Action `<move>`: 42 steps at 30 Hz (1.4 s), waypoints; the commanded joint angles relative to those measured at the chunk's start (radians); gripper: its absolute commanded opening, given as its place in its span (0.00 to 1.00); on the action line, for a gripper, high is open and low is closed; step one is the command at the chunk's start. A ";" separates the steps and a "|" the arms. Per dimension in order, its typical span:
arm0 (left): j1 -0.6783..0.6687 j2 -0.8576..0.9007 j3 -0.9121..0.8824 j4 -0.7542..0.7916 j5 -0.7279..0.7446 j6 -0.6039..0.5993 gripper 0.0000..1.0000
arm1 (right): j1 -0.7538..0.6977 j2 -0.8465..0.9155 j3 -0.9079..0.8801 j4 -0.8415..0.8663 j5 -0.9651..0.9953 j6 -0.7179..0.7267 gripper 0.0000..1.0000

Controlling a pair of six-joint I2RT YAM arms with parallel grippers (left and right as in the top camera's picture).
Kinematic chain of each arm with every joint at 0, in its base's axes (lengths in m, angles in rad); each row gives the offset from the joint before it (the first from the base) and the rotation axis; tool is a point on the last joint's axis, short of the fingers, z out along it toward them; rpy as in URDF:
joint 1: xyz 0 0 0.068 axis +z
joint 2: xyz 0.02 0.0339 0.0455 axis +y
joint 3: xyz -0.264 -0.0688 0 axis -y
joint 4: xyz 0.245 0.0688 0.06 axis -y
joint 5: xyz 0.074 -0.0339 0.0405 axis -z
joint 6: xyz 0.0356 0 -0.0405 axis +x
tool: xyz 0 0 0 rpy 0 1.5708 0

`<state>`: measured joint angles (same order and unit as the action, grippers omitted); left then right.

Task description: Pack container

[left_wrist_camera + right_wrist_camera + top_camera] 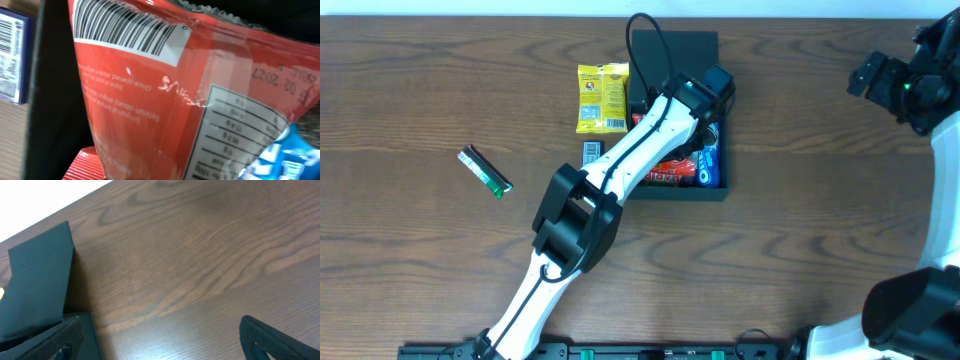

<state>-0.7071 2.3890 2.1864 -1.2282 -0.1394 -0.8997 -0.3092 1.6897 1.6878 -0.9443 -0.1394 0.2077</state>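
Note:
The dark container point(712, 190) lies at the middle of the table with its flap lid point(675, 50) folded back. My left arm reaches into it, and the left gripper point(710, 100) sits low over the middle part. A red snack packet point(150, 100) with a barcode fills the left wrist view and hides the fingers; the gripper looks shut on it. A red packet point(665, 172) and a blue one point(708, 165) show in the container. My right gripper point(160, 347) hangs open over bare table at the far right, with nothing between its fingers point(265, 340).
A yellow packet point(602, 97) and a small blue packet point(592, 153) lie just left of the container. A green bar point(485, 171) rests further left. The container's lid point(40, 280) shows at the left of the right wrist view.

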 commanded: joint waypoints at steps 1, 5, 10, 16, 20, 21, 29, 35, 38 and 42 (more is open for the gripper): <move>0.000 0.028 -0.003 -0.021 -0.052 0.060 0.06 | -0.004 -0.003 0.014 -0.008 -0.008 -0.010 0.99; 0.000 0.039 -0.005 -0.020 -0.052 0.119 0.06 | -0.003 -0.003 0.014 -0.010 -0.008 -0.010 0.99; 0.000 0.046 -0.008 -0.016 -0.059 0.219 0.53 | -0.003 -0.003 0.014 -0.018 -0.031 -0.011 0.99; -0.001 0.022 -0.001 -0.029 -0.051 0.248 0.89 | 0.010 -0.003 0.014 -0.042 -0.030 -0.039 0.99; 0.000 -0.075 0.016 -0.016 -0.075 0.246 0.96 | 0.039 -0.003 0.014 -0.048 -0.030 -0.061 0.99; 0.003 -0.109 0.016 -0.011 -0.089 0.246 0.95 | 0.044 -0.003 0.014 -0.048 -0.030 -0.061 0.99; 0.106 -0.397 0.016 -0.002 -0.187 0.245 0.95 | 0.129 -0.002 0.011 -0.051 -0.149 -0.095 0.87; 0.319 -0.521 0.016 -0.020 -0.185 0.249 0.95 | 0.312 -0.002 -0.052 0.004 -0.187 -0.120 0.88; 0.435 -0.529 0.014 -0.058 -0.161 0.288 0.95 | 0.426 0.011 -0.145 0.088 -0.188 -0.120 0.87; 0.530 -0.526 -0.008 -0.098 -0.114 0.319 0.96 | 0.550 0.070 -0.215 0.154 -0.186 -0.139 0.70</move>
<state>-0.2085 1.8565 2.1914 -1.3113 -0.2825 -0.6220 0.1856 1.7153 1.5036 -0.8036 -0.3122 0.0948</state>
